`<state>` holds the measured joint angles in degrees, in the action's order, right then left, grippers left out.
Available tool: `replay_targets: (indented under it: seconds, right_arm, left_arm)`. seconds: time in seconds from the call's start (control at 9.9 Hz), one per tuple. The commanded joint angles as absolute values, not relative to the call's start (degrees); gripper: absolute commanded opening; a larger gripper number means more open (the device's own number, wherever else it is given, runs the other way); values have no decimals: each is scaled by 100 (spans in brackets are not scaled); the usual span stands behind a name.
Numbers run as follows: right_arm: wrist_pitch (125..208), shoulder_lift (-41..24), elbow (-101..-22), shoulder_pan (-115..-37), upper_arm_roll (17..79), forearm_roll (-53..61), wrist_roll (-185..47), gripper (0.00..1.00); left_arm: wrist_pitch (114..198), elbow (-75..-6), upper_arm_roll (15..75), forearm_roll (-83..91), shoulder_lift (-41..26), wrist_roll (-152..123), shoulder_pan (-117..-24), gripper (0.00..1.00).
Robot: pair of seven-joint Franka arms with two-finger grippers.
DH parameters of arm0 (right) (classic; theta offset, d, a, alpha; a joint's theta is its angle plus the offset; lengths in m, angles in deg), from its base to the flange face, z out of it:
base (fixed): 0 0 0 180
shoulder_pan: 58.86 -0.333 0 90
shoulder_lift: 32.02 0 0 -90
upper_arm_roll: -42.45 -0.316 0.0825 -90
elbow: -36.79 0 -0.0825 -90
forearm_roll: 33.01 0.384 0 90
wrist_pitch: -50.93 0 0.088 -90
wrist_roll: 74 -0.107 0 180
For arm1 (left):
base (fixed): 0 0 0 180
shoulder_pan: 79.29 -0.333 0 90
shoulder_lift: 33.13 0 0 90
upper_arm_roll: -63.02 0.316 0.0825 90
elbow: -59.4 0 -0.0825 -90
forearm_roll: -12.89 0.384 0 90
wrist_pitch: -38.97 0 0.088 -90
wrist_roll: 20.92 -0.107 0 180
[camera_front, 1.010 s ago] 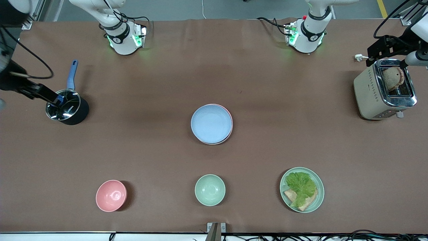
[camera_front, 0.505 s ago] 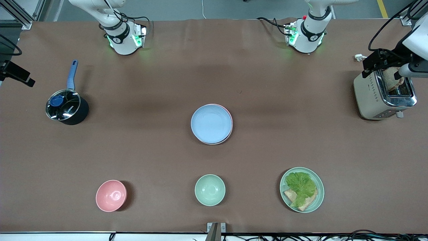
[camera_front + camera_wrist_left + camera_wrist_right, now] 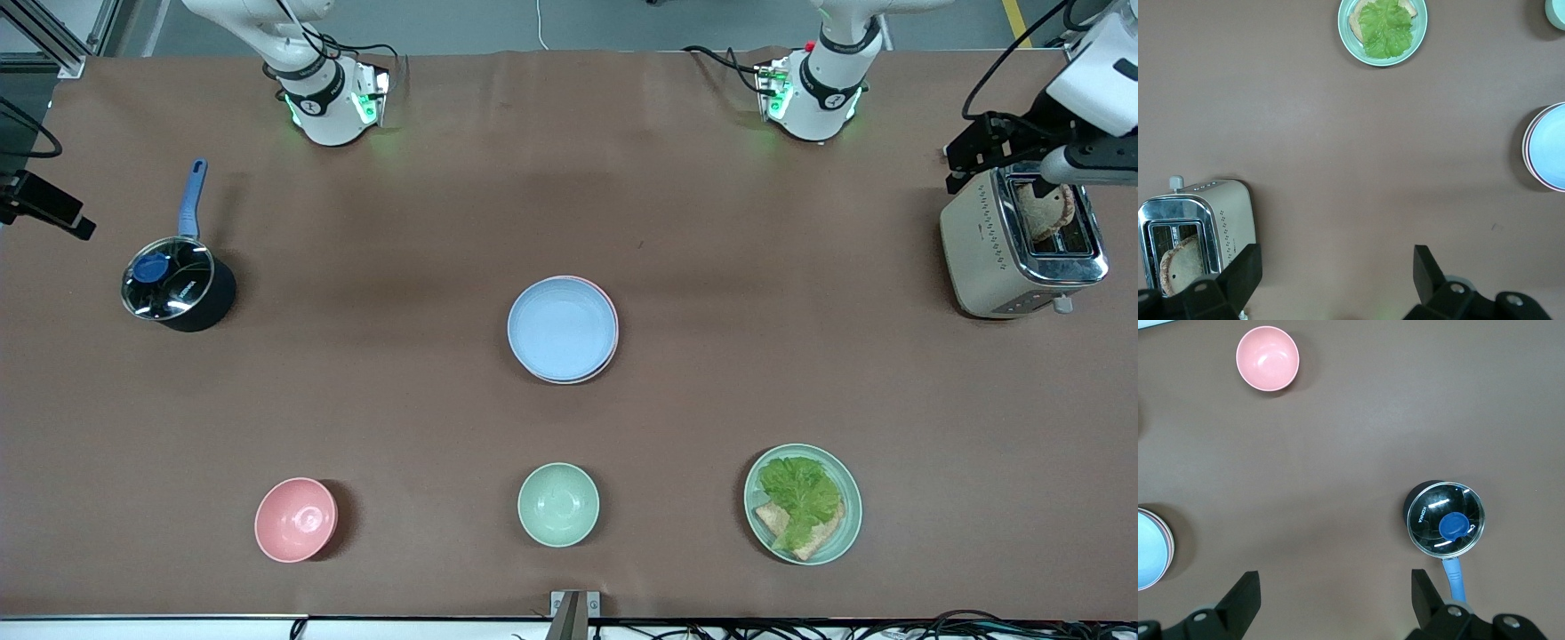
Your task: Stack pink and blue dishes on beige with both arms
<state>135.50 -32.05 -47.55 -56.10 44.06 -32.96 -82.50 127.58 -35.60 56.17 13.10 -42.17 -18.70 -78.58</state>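
With our left pincer (image 3: 1331, 280) over the toaster (image 3: 1022, 240) and our right pincer (image 3: 1331, 597) near the pot (image 3: 178, 284), both wide open and empty, the blue plate (image 3: 562, 327) sits mid-table on the pink plate (image 3: 610, 307), whose off-centre rim suggests a nudge could slide the stack.

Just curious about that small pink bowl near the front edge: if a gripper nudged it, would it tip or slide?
The small round matte pink bowl would probably slide: it sits upright and looks squat. It seems stiff, light plastic. Its matte rim may grip fairly well.

pastel blue plate (image 3: 562, 327), pink plate (image 3: 607, 307) rim
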Motion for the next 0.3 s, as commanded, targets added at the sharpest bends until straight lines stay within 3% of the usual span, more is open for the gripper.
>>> replay_targets:
  seconds: [0.0,0.2]
  right_arm:
    - [13504,-3158,-4644,-5631,4438,-3319,-8191,100]
    - [13495,-3158,-4653,-5622,4438,-3319,-8191,100]
  left_arm:
    - [12713,-3799,5590,1288,-4272,-1907,-7912,100]
    - [12704,-3598,5598,1297,-4123,-1942,-7929,100]
